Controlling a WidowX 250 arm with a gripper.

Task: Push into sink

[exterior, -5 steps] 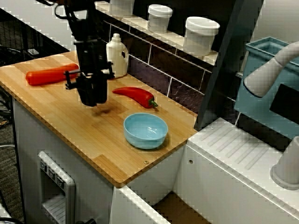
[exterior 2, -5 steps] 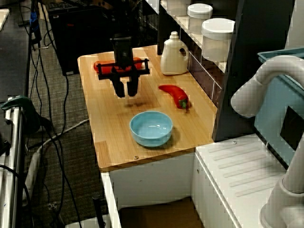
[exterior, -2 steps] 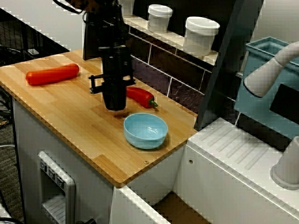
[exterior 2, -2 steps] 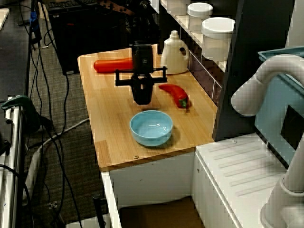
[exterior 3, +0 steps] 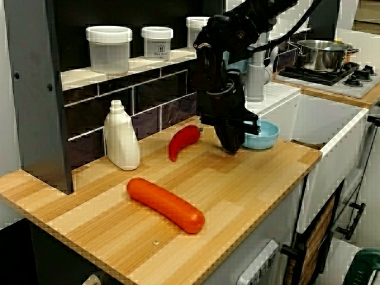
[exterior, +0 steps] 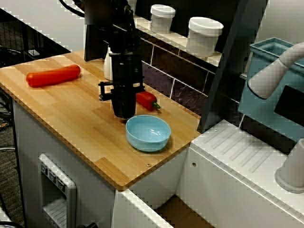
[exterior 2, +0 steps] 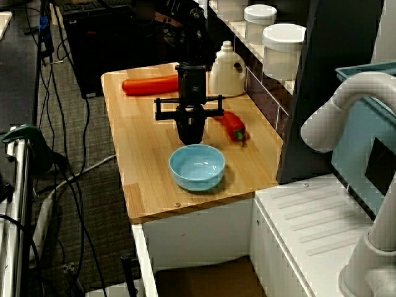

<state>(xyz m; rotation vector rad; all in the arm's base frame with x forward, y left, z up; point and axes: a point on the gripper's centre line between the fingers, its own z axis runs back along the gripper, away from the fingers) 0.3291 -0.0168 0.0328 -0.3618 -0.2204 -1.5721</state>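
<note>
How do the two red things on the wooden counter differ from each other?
The red pepper is curved, tapers to a point and has a green stem end; the red sausage is straight with rounded ends. The sausage looks longer and thicker than the pepper. The pepper lies by the gripper and blue bowl; the sausage lies at the counter's other end. Both lie flat, untouched.

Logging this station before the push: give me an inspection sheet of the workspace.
Surface: light wooden countertop, bare at its front.
Job's things: round light-blue bowl near the counter's sink-side edge; recessed white-walled sink just past that edge.
Clutter: red chili pepper, long orange-red sausage, white plastic bottle; three white lidded jars on the shelf.
Grippers: black gripper low over the counter beside the bowl, fingers together.
Cables: black cables hanging beside the counter.
Surroundings: white ribbed drainboard, teal plastic bin, steel pot.
</note>
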